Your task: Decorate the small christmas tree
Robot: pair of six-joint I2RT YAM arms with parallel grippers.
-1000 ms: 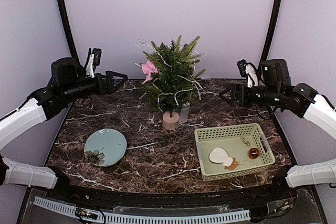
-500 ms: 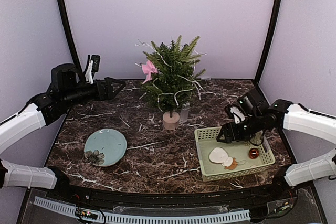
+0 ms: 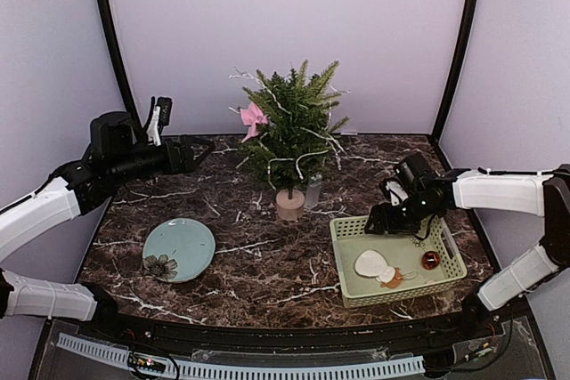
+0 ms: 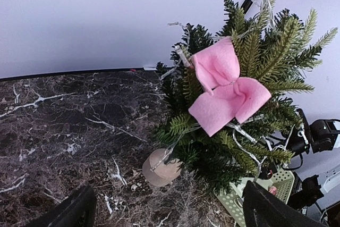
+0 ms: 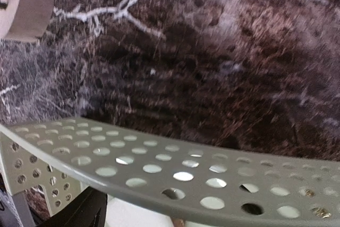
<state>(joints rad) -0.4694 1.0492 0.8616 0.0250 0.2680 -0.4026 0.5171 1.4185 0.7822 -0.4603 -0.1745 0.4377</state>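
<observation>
The small christmas tree stands at the back middle in a beige-pink pot. A pink felt bow and white strands hang on its branches. My left gripper is open and empty, held above the table to the left of the tree and pointing at it. The left wrist view shows the bow, the pot and both fingers spread wide. My right gripper is open and empty, low over the far-left rim of the green basket. One finger shows below the perforated basket wall.
The basket holds a white ornament, a brown piece, a red-brown ball and a small gold item. A teal plate lies at front left. A small clear holder stands beside the pot.
My right arm has swung down and forward from its raised place at the right to the basket's far-left rim. My left gripper has hardly moved.
</observation>
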